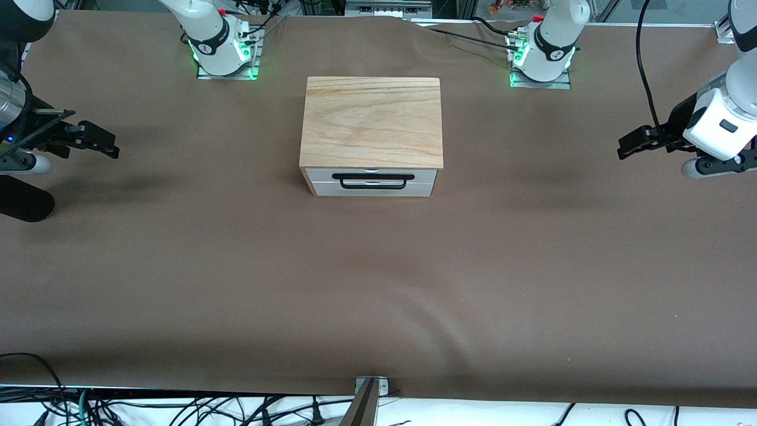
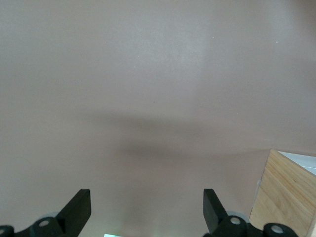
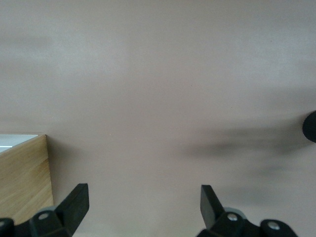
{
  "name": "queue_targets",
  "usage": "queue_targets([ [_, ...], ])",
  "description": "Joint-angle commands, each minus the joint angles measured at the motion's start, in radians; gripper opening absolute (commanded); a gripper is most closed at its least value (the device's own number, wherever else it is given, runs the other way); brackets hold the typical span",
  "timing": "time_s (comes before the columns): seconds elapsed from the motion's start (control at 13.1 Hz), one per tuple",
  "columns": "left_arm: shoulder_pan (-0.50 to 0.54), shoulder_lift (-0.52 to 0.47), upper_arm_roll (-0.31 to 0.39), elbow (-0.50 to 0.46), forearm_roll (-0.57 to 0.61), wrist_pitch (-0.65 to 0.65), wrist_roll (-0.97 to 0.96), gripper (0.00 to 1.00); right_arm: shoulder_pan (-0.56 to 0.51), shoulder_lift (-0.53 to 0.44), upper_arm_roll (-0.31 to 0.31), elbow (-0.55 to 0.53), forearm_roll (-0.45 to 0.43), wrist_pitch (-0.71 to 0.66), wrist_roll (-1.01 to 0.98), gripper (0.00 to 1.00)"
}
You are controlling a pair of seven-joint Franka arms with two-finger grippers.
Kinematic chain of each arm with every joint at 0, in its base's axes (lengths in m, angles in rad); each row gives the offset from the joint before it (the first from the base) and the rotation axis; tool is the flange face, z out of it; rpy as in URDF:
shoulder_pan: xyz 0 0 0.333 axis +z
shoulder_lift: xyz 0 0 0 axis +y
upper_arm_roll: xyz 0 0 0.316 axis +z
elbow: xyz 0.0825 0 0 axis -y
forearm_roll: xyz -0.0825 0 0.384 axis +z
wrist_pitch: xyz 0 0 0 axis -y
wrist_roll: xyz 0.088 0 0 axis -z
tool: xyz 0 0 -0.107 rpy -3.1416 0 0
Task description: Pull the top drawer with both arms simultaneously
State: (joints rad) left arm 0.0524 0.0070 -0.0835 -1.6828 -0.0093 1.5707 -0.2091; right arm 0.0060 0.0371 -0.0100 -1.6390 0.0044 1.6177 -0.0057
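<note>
The cabinet [image 1: 371, 121] stands mid-table between the two arm bases. Its top drawer [image 1: 426, 175] is pushed in; the white front faces the front camera, with a long black bar handle [image 1: 371, 180] across it. My left gripper [image 1: 628, 145] hovers open and empty over the cloth near the left arm's end of the table, well apart from the cabinet. My right gripper [image 1: 109, 145] hovers open and empty near the right arm's end. The left wrist view shows its open gripper [image 2: 146, 207] and a cabinet corner [image 2: 284, 197]. The right wrist view shows its open gripper [image 3: 143, 202] and a cabinet side [image 3: 24, 177].
A brown cloth [image 1: 378, 284] covers the whole table. A black rounded object [image 1: 23, 204] lies at the right arm's end, nearer the front camera than my right gripper; it also shows in the right wrist view [image 3: 310, 126]. Cables hang along the table's front edge.
</note>
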Motion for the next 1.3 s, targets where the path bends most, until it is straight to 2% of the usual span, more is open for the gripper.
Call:
queue_targets([
  [0.0, 0.009, -0.039, -0.007, -0.048, -0.012, 0.003, 0.011, 1.0, -0.012, -0.026, 0.007, 0.002, 0.0, -0.022, -0.007, 1.0],
  [0.38, 0.007, -0.041, -0.013, -0.06, -0.009, 0.012, 0.013, 1.0, -0.009, -0.017, 0.008, -0.03, 0.012, -0.009, 0.004, 1.0],
  [0.61, 0.009, -0.042, -0.021, -0.075, -0.009, 0.011, 0.014, 1.0, -0.012, -0.014, 0.03, -0.035, 0.017, -0.021, -0.013, 1.0],
  [0.99, 0.006, -0.035, -0.047, -0.072, -0.014, 0.011, 0.005, 1.0, -0.017, 0.056, 0.045, -0.028, 0.031, -0.024, -0.014, 1.0],
  [1.07, 0.006, -0.032, -0.05, -0.074, -0.015, 0.009, 0.004, 1.0, -0.017, 0.058, 0.045, -0.028, 0.084, -0.022, -0.014, 1.0],
  [1.22, 0.006, -0.029, -0.05, -0.075, -0.02, 0.011, 0.004, 1.0, -0.02, 0.122, 0.032, -0.019, 0.193, -0.033, -0.016, 1.0],
])
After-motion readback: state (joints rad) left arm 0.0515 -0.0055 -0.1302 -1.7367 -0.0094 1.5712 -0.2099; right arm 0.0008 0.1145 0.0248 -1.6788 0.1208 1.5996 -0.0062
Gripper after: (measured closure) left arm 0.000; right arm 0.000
